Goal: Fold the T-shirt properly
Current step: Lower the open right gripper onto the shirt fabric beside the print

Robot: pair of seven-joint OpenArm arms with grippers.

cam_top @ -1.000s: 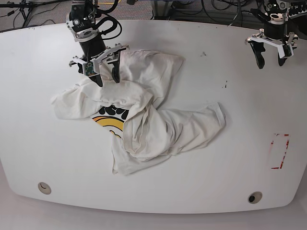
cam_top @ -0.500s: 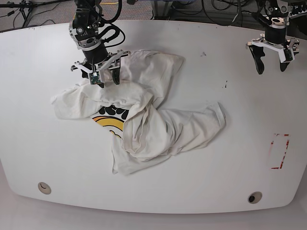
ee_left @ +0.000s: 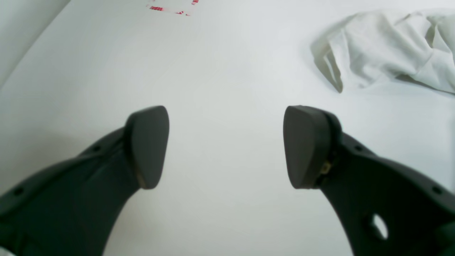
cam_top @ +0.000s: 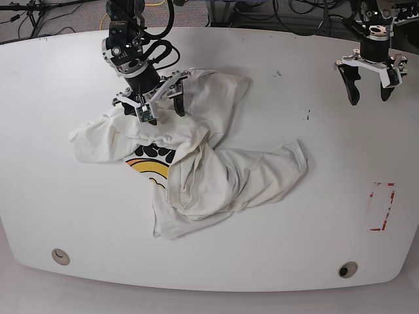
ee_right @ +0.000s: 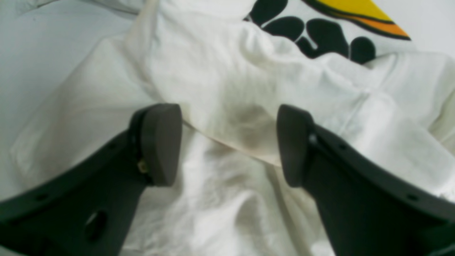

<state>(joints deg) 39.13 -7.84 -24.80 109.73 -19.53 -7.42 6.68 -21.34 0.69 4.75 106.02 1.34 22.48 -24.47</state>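
Note:
The off-white T-shirt (cam_top: 196, 150) lies crumpled in the middle-left of the white table (cam_top: 314, 216), with part of its yellow-orange and black print (cam_top: 149, 163) showing. My right gripper (cam_top: 162, 104) is open and hovers over the shirt's upper folds. In the right wrist view the open gripper (ee_right: 229, 142) has its fingers on either side of a fold of shirt (ee_right: 241, 92) below the black lettering (ee_right: 312, 35). My left gripper (cam_top: 370, 88) is open and empty over bare table at the far right. In the left wrist view (ee_left: 225, 145) a shirt sleeve (ee_left: 387, 49) lies far off.
A red-outlined rectangle (cam_top: 382, 206) is marked on the table at the right, also in the left wrist view (ee_left: 172, 5). Two round holes (cam_top: 60, 256) (cam_top: 347, 269) sit near the front edge. Small dark specks (cam_top: 308, 116) mark the table.
My right gripper has moved right over the shirt's upper folds and turned, staying open. My left gripper has shifted slightly toward the front edge. The shirt has barely changed.

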